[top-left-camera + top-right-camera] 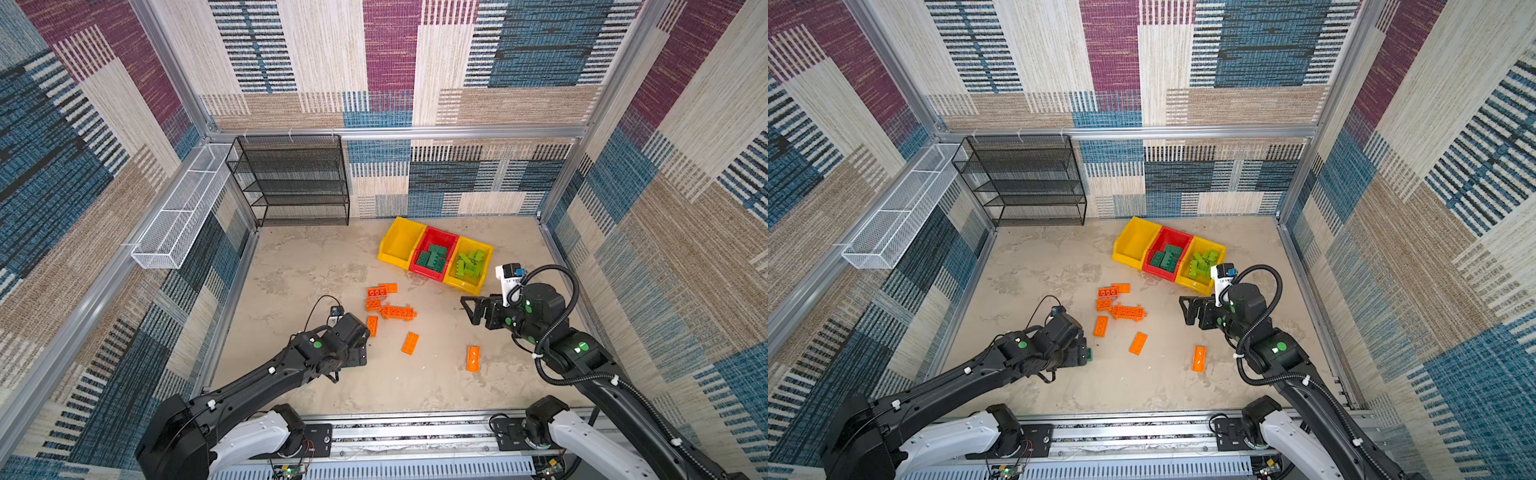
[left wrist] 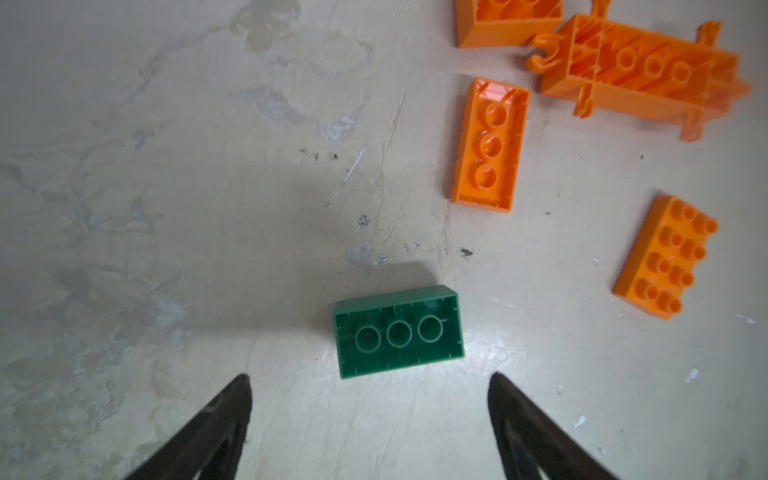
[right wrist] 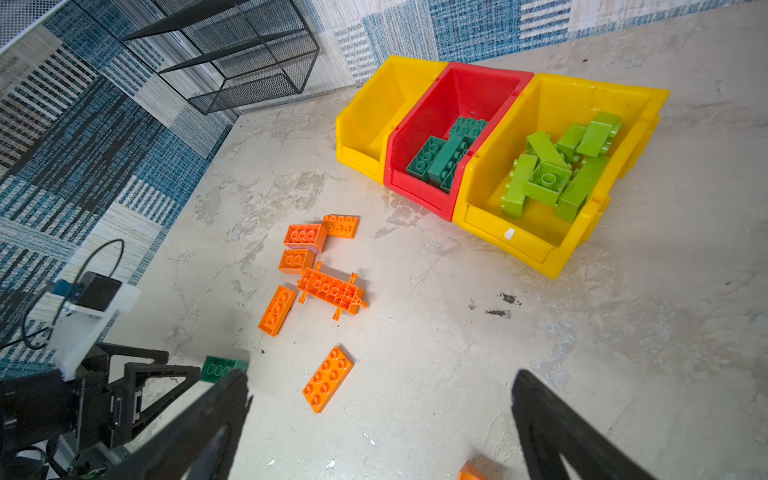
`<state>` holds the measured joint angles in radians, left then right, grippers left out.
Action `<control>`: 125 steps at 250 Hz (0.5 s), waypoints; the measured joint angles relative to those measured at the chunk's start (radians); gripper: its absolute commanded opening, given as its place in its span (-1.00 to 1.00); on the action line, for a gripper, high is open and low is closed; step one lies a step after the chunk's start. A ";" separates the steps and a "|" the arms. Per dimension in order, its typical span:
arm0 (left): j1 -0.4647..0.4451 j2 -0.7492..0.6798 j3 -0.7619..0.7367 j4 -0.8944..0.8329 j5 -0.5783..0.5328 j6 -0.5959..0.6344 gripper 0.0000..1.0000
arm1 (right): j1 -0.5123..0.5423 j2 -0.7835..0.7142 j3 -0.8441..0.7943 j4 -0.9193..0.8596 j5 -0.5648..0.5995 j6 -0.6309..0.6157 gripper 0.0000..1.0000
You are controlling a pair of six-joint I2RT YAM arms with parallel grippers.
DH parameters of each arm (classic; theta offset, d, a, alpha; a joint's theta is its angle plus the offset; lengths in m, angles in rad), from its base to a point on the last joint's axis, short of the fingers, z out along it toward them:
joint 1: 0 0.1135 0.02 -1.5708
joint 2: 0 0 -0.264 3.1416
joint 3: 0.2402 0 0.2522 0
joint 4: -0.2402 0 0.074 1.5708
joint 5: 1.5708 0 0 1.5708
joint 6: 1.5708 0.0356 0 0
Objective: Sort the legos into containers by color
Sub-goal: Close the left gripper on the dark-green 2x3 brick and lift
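Left end effector: fingers are standing apart above the worktop, gripping nothing.
Dark green brick: is lying hollow side up on the worktop, just ahead of the left fingertips and clear of both.
Right end effector: is hovering with fingers spread wide, holding nothing, near the front of the right yellow bin.
Bins: are sitting joined in a row toward the back of the worktop, with the red bin in the middle.
Red bin contents: dark green bricks are piling inside.
Right yellow bin contents: lime green bricks are lying heaped inside.
Orange bricks: are lying loose on the worktop between the arms, most of them clustered in front of the bins; one orange brick is lying well apart, nearer the right arm.
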<state>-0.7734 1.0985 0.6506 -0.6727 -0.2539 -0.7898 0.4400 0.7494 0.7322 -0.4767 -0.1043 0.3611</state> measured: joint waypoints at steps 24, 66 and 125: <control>-0.003 0.029 -0.022 0.039 0.022 -0.008 0.80 | 0.000 -0.008 -0.004 -0.009 0.003 0.001 0.99; -0.007 0.080 -0.030 0.096 0.044 -0.018 0.81 | 0.000 -0.012 -0.014 -0.020 0.003 0.004 0.99; -0.007 0.175 -0.029 0.148 0.048 -0.019 0.76 | 0.000 -0.015 -0.021 -0.022 0.009 0.004 0.99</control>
<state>-0.7807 1.2739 0.6212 -0.5243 -0.2058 -0.8085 0.4400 0.7341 0.7113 -0.4984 -0.0956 0.3653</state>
